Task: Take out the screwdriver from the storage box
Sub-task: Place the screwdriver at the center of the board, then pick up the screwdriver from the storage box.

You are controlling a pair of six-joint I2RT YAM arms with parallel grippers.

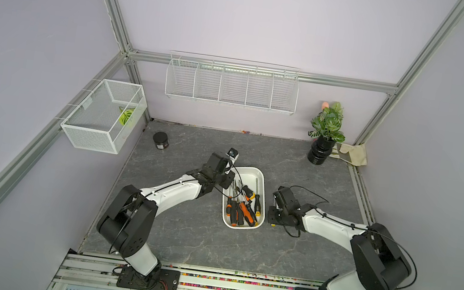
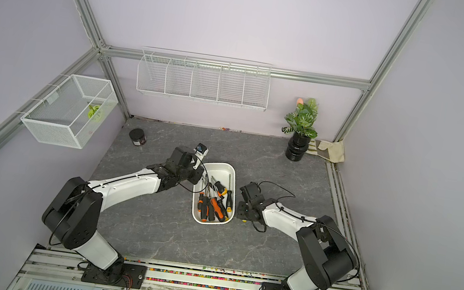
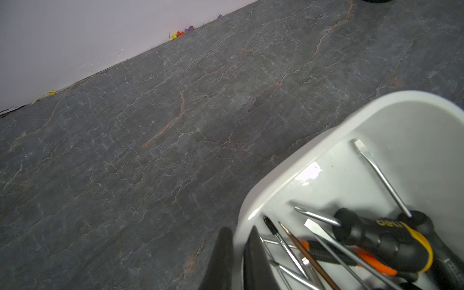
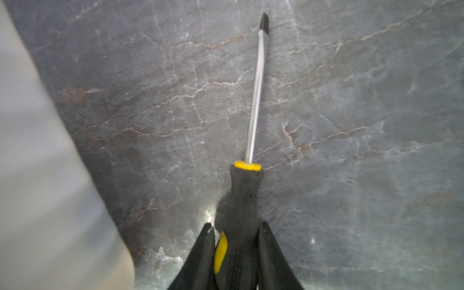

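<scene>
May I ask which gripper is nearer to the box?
Left. The left gripper straddles the wall of the box, one finger inside; the right gripper holds a screwdriver beside it, not touching.

The storage box (image 1: 248,173) is sitting mid-table, spare screwdrivers (image 1: 241,208) lying piled inside it. The left gripper (image 3: 239,228) is straddling its left wall, one finger inside and one outside. Just right of the box, the right gripper (image 4: 236,224) is holding one screwdriver (image 4: 254,100) over the tabletop (image 1: 179,237). Behind, a jar (image 1: 160,140) is standing far left and a potted plant (image 1: 328,129) far right.
</scene>
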